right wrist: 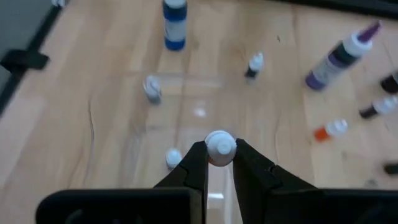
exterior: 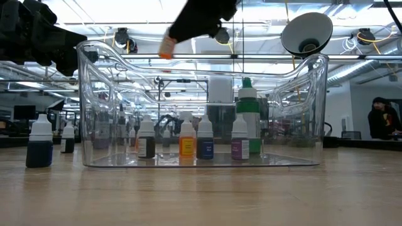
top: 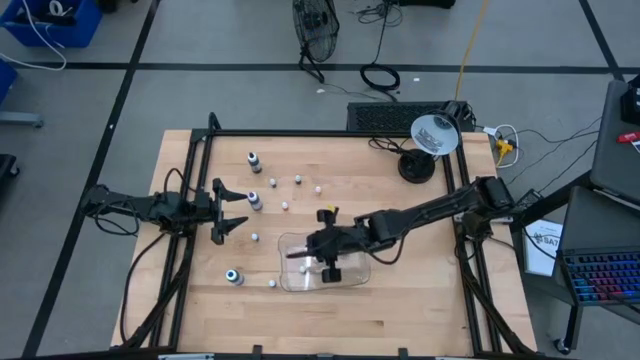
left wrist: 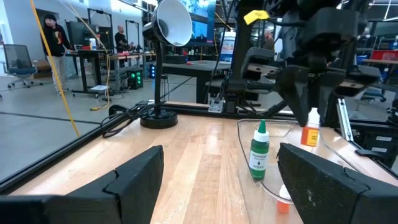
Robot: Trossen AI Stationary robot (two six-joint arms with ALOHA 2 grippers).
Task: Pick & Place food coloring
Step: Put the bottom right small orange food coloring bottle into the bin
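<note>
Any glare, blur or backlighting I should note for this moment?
Low view: bright ceiling lights leave the right gripper a dark shape, and the clear tray reflects the room. Right wrist view: the held bottle is sharp; bottles on the table are soft. Left wrist view: the near fingers are sharp.

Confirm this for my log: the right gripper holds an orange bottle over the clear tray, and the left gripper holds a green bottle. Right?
Not quite. The left gripper holds nothing: the left wrist view shows its fingers spread wide and empty. The right gripper does grip an orange bottle by its white cap above the clear tray.
</note>
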